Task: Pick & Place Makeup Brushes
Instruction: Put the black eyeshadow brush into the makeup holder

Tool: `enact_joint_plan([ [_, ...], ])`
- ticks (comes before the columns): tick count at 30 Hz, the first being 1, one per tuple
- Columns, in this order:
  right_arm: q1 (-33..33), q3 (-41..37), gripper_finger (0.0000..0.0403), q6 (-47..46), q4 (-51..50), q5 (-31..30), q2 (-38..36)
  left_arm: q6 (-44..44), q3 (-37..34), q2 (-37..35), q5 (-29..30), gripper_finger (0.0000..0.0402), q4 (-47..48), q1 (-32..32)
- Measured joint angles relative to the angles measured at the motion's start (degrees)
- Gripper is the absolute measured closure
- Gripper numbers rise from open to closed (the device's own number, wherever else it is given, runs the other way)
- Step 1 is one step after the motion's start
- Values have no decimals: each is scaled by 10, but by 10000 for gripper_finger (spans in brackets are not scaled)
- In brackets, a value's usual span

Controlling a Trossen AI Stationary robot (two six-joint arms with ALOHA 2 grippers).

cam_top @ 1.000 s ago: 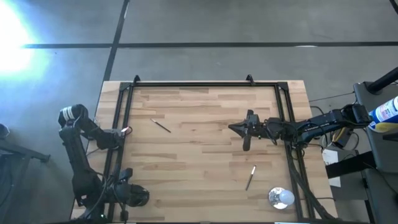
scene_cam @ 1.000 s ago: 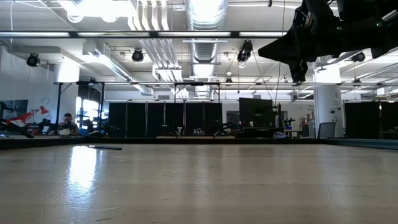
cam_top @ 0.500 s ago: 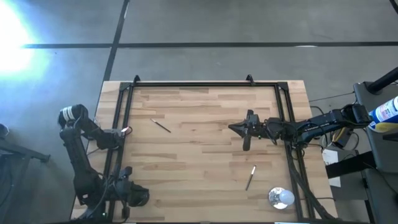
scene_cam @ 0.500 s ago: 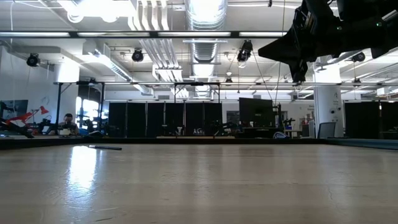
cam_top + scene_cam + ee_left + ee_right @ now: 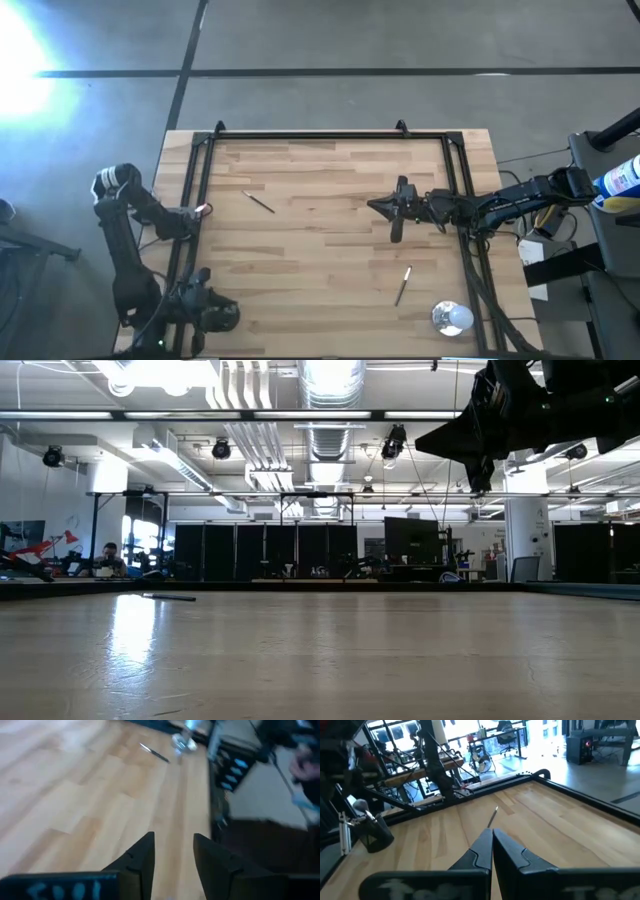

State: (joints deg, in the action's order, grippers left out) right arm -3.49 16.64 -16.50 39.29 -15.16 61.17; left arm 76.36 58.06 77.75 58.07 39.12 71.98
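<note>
No text, label, brand, number or sign can be read anywhere. Pale blue marks point(image 5: 60, 890) run along the dark wrist housing in the left wrist view, and similar pale marks point(image 5: 425, 891) run along the housing in the right wrist view, but they are too blurred to make out as letters.
</note>
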Motion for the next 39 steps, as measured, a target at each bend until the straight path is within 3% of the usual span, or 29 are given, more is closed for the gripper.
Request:
enact_joint_plan([
  [4,0,0,394,29,-5,0,0,48,0,-36,14,281,60,-61],
  [8,0,0,394,43,-39,0,0,123,-2,-65,10,297,148,-173],
  [18,0,-7,394,62,-75,0,0,100,-20,-78,-190,323,207,-532],
  [25,0,-18,394,62,-95,1,0,115,-79,-78,-235,323,173,-715],
  [30,0,-24,394,69,-94,1,0,133,-133,-76,-250,323,85,-786],
  [39,-3,-39,394,75,-95,3,0,252,-216,-76,-274,323,49,-827],
])
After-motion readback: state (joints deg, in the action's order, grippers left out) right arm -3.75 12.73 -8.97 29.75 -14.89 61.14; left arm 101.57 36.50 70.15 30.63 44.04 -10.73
